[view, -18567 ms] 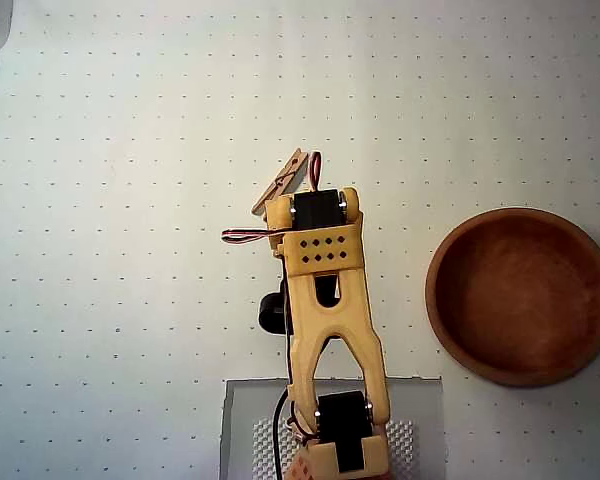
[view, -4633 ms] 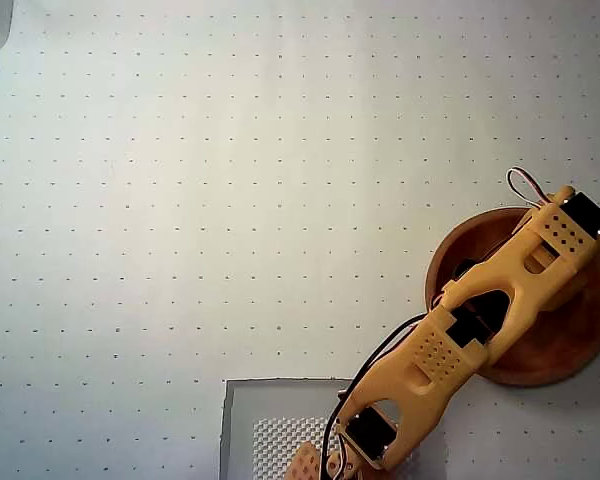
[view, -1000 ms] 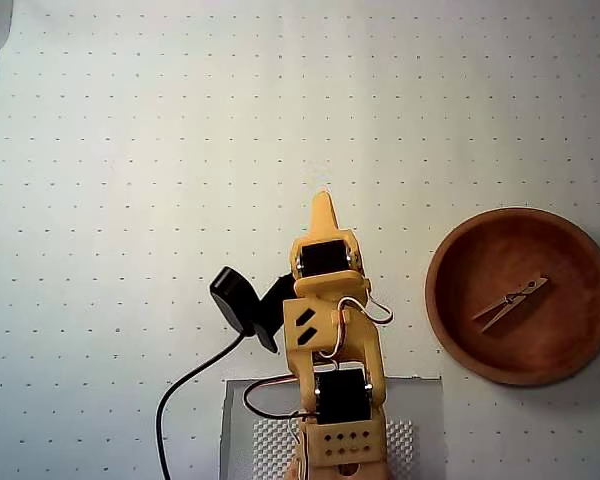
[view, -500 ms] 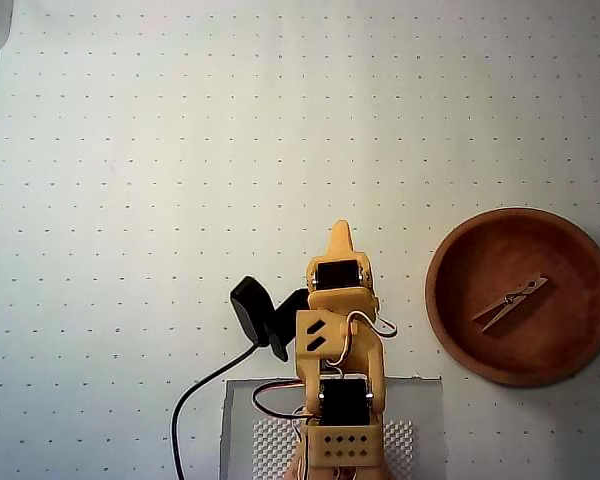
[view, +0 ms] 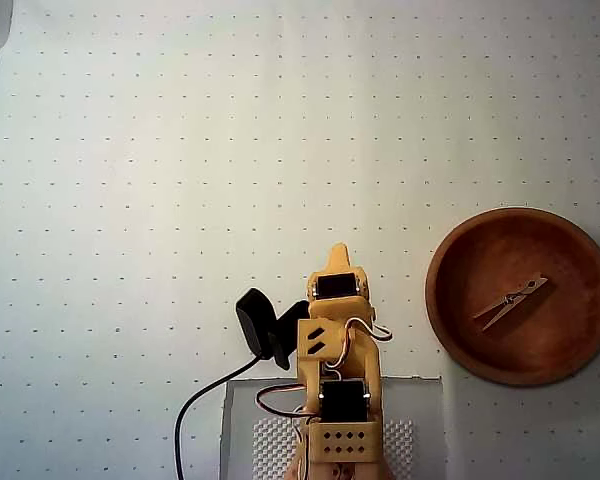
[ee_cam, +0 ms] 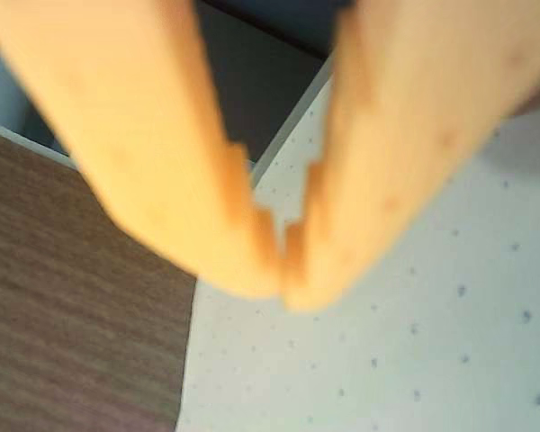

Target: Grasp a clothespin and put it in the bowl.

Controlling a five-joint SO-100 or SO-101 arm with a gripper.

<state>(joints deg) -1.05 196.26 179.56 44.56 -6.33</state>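
Clothespin (view: 510, 301) already lies inside the bowl (view: 460, 335), slanting across its floor from about eight o'clock up toward two, so I judge the put-in step done and the task at or near its close. My end effector (ee_cam: 283, 261) is empty, its two tips drawn together and touching in the wrist view, with nothing between them. In the overhead view my arm (view: 338, 370) sits folded at the six o'clock edge, and the bowl stands well apart from it at roughly three o'clock. If anything remains, it is only to hold clear and rest; I see no second pin on the desk (view: 180, 150) to fetch. The pin is pale, slim wood, two prongs. The bowl is round, shallow, reddish-brown wood with a thick rim. My fingers (ee_cam: 144, 144) are smooth orange plastic, blurred up close. The desk is white, matte, marked with a fine grid of dots
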